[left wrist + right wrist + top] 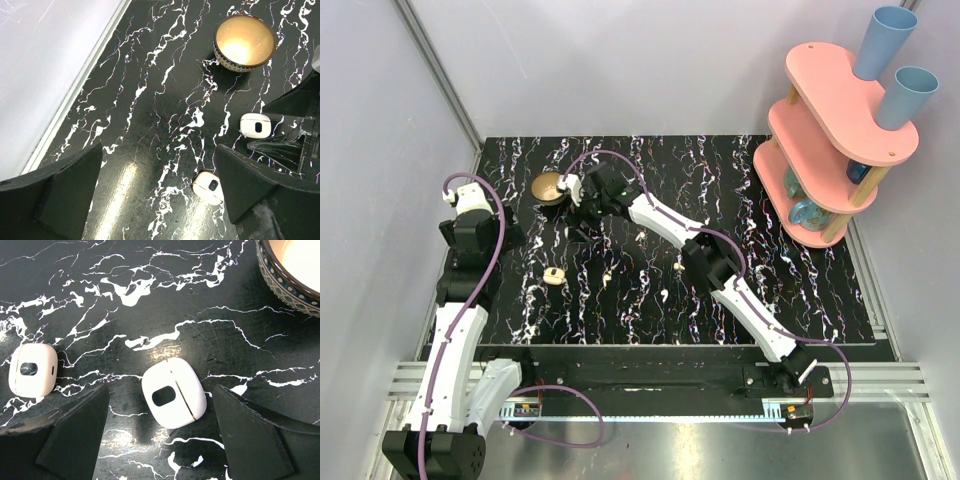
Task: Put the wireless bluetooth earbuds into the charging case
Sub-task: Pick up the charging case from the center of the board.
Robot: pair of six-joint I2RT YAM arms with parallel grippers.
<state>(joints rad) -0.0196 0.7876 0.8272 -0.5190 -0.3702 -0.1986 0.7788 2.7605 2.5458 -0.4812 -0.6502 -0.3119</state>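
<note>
White charging case (174, 396), lid shut, lies squarely between the wide-spread fingers of the right gripper (161, 392), seam running aslant; left gripper (159, 150), likewise spread, hangs farther off.

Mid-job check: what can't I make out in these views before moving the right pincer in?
- Earbuds: top view, only tiny pale specks among the table's white veins; absent from both wrist views.
- Charging case interior: right wrist view, lid shut, contents hidden.
- Second case: left wrist view, partly behind a finger of the left pincer.
- Bowl: right wrist view, cut off by the top-right edge.
</note>
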